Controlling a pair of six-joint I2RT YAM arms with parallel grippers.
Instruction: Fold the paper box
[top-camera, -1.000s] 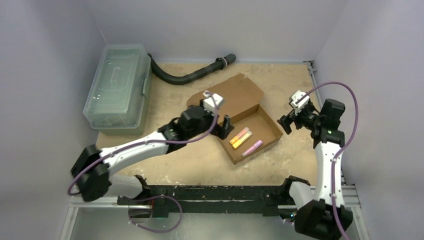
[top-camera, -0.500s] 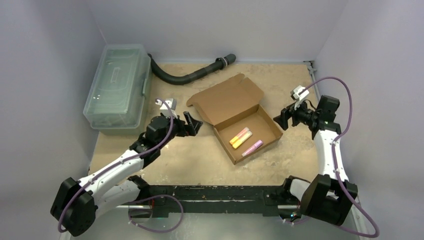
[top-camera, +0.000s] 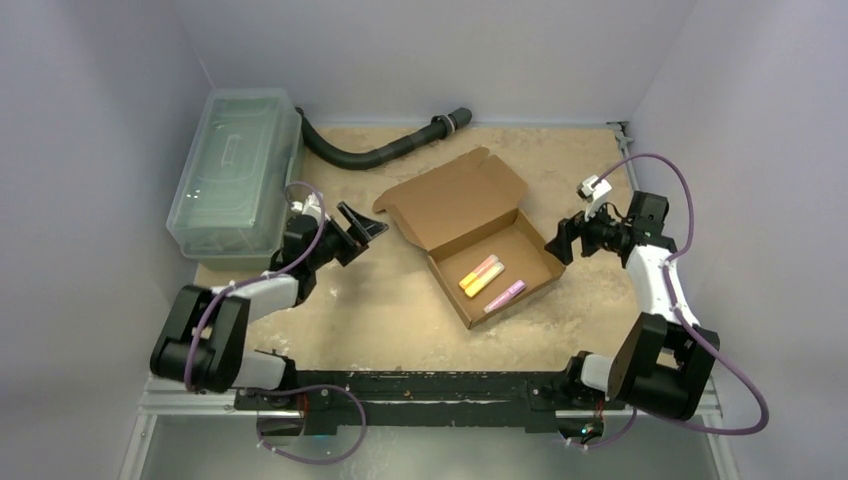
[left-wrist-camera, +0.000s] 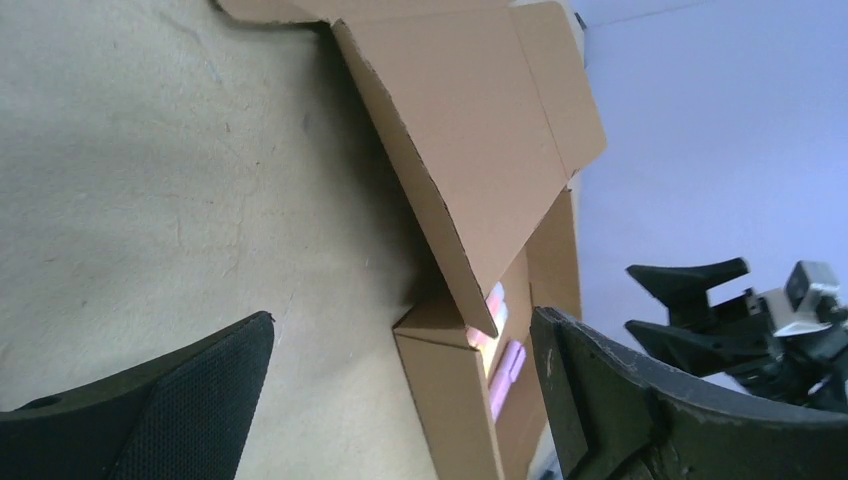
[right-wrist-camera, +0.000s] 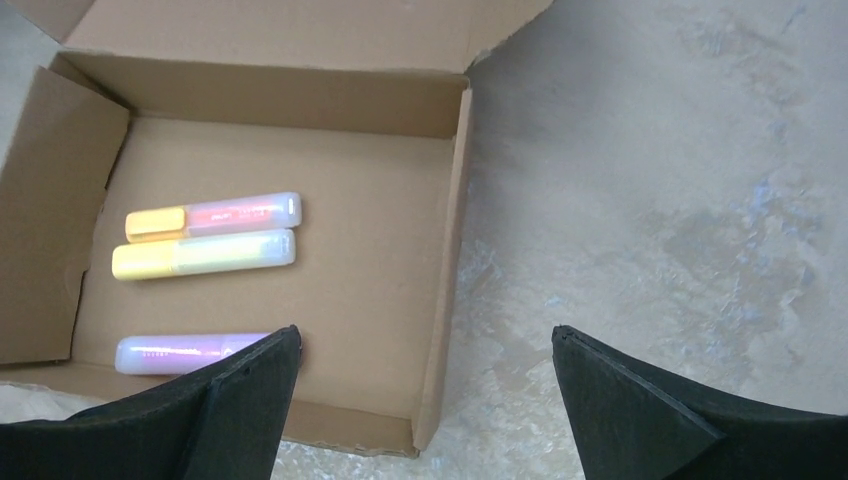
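Note:
The paper box (top-camera: 520, 242) is a brown cardboard tray in the middle of the table, with its lid (top-camera: 455, 197) open and leaning back to the far left. Inside lie an orange marker (right-wrist-camera: 212, 215), a yellow marker (right-wrist-camera: 200, 252) and a purple marker (right-wrist-camera: 180, 352). My left gripper (top-camera: 360, 227) hovers open to the left of the lid, apart from it, and holds nothing. In the left wrist view the left gripper (left-wrist-camera: 402, 315) faces the box's corner (left-wrist-camera: 450, 390). My right gripper (top-camera: 558, 242) is open beside the tray's right corner. In the right wrist view the right gripper (right-wrist-camera: 425, 330) straddles the tray's wall (right-wrist-camera: 445, 300).
A clear plastic lidded bin (top-camera: 235, 170) stands at the far left, close behind the left arm. A black hose (top-camera: 380, 152) lies along the back. Grey walls enclose the table on three sides. A black rail (top-camera: 420, 385) runs along the near edge.
My left arm has pulled back from the box's left corner towards the bin, folding in on itself. The right gripper has edged slightly closer to the tray's right corner. The box has not moved.

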